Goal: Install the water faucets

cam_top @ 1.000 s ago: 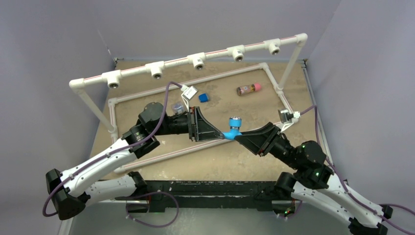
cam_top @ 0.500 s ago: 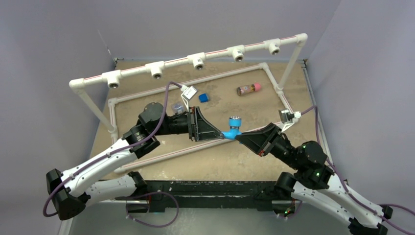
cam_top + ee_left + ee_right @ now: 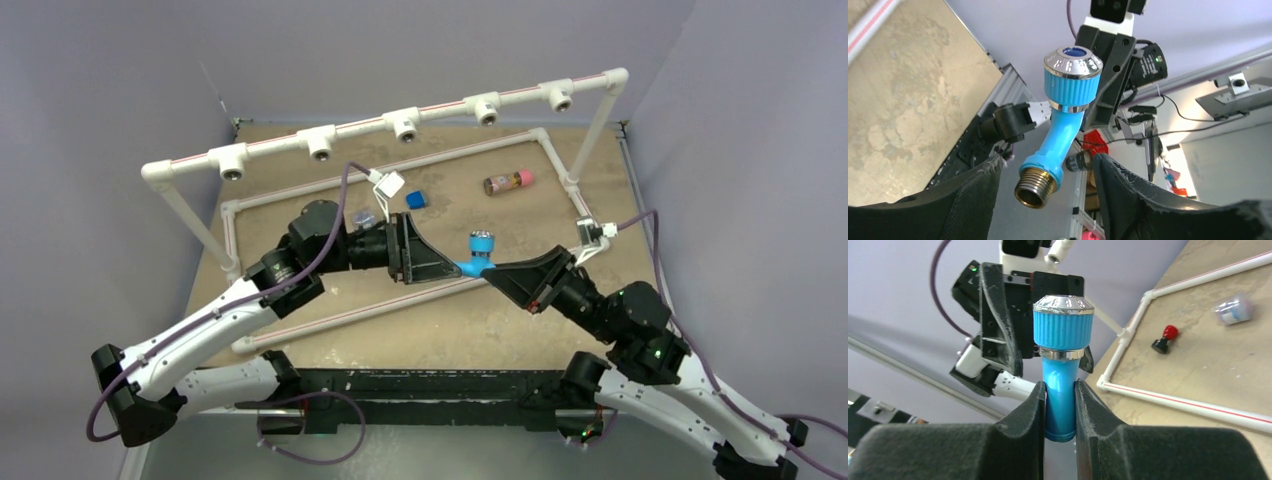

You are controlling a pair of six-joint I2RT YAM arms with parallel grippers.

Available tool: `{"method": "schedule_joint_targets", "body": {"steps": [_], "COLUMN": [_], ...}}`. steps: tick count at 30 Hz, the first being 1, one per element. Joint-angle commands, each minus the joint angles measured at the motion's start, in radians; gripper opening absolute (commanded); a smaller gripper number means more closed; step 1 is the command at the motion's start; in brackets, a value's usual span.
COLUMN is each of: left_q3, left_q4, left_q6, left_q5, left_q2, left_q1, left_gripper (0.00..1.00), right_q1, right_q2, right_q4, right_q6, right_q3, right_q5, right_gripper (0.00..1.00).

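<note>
The faucet [image 3: 479, 254] hangs above the middle of the desk [image 3: 500, 325], knob up, between the two arms. The right end effector [image 3: 1060, 390] is clamped on its blue stem just under the knob. In the right wrist view both fingers [image 3: 1032, 410] press flat against the plastic.

The left end effector [image 3: 1045, 172] has let go. A second ago its tips were pinched on the faucet's lower end; now its fingers [image 3: 983, 185] stand spread on either side of the brass thread [image 3: 1034, 186], with a gap on both sides. From above, the left wrist has also moved slightly toward the far side, and the right arm has shifted a little to the right.

The cube [image 3: 416, 199], the cylinder [image 3: 507, 182] and the pipe frame [image 3: 400, 125] lie as before.
</note>
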Motion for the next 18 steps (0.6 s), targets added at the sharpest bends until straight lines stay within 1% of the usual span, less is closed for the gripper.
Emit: {"method": "schedule_joint_targets", "body": {"steps": [1,5,10,13,14,15,17,18], "left_q3": [0.168,0.304,0.464,0.608,0.685,0.719,0.845,0.891], "left_q4": [-0.191,-0.353,-0.488,-0.557,-0.580,-0.592,-0.599,-0.598], "left_q6": [0.159,0.294,0.451,0.556,0.600,0.628,0.710,0.744], "left_q5": [-0.114,-0.220,-0.354,-0.449,-0.495,-0.514,-0.546,-0.567], "left_q2": [0.017,0.060,0.131,0.196,0.219,0.245,0.297,0.324], "left_q1": [-0.001,-0.001,-0.001,-0.001,0.000,0.002,0.005,0.006], "left_gripper": [0.67,0.68,0.68,0.68,0.68,0.66,0.62,0.58], "right_q1": [0.003,0.003,0.003,0.003,0.003,0.003,0.003,0.003], "right_q2": [0.026,0.075,0.146,0.212,0.228,0.245,0.267,0.274], "right_q4": [-0.060,-0.131,-0.217,-0.271,-0.280,-0.286,-0.302,-0.302], "right_q6": [-0.111,-0.203,-0.335,-0.411,-0.447,-0.467,-0.496,-0.509], "right_q3": [0.128,0.228,0.327,0.389,0.401,0.409,0.421,0.421], "right_q5": [0.102,0.189,0.331,0.439,0.476,0.506,0.555,0.575], "right_gripper": [0.00,0.00,0.00,0.00,0.00,0.00,0.00,0.00]}}
